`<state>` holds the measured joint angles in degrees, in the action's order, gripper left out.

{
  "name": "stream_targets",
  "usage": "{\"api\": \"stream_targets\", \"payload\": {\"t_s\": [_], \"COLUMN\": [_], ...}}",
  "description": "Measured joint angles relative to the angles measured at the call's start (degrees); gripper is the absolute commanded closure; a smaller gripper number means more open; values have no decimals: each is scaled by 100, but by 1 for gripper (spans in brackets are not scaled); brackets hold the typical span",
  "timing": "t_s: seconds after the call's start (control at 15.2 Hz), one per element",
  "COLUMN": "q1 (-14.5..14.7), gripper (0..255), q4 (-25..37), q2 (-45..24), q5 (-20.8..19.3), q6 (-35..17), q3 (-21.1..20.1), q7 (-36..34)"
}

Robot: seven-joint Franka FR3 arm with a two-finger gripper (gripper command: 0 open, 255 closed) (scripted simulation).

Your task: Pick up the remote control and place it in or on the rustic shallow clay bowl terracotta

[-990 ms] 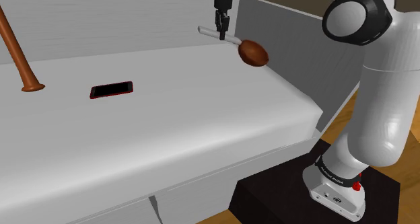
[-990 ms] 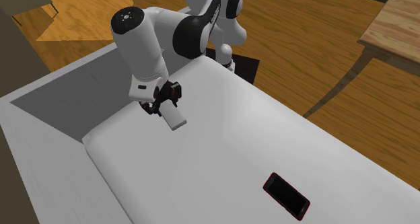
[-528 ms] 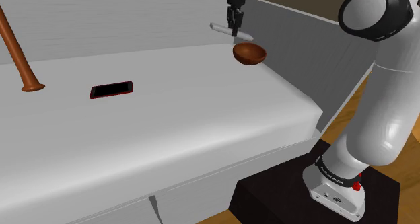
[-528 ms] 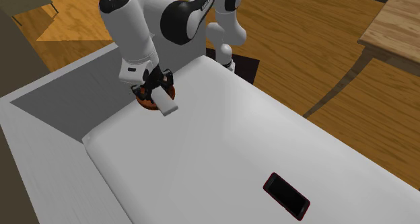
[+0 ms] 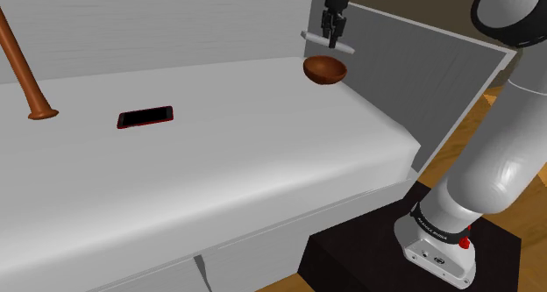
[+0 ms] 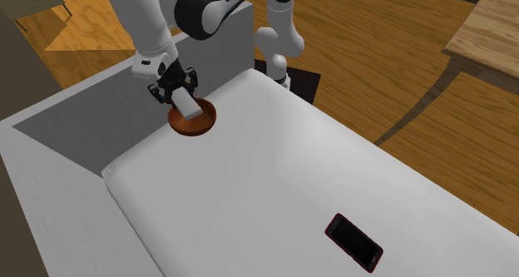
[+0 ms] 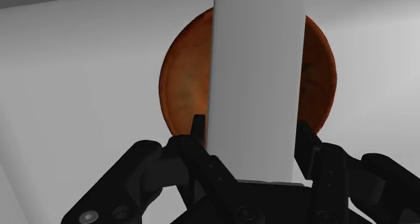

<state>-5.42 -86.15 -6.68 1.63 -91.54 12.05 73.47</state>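
The white remote control (image 7: pixel 256 61) is clamped across its width by the gripper (image 7: pixel 251 130), above the brown bowl (image 7: pixel 180 88). It is judged stiff, light and slip-prone.

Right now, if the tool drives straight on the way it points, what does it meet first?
The brown bowl, straight below. The tool is shut on the white remote, held flat over the bowl, so the remote would probably touch it before the tool itself does.

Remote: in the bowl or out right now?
Out. The gripper is shut on the remote, holding it above the brown bowl; the shoulder view shows a gap between them.
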Motion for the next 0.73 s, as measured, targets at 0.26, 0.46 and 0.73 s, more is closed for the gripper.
{"api": "stream_targets", "payload": {"t_s": [0.26,0.46,0.73], "q1": [-246,-317,-325], "gripper": [255,255,255], "q4": [-242,-501,-796], "q2": [230,347,391], "q5": [178,21,-12], "q6": [-15,-161,-402], "q3": [195,268,265], "q7": [505,651,676]}}
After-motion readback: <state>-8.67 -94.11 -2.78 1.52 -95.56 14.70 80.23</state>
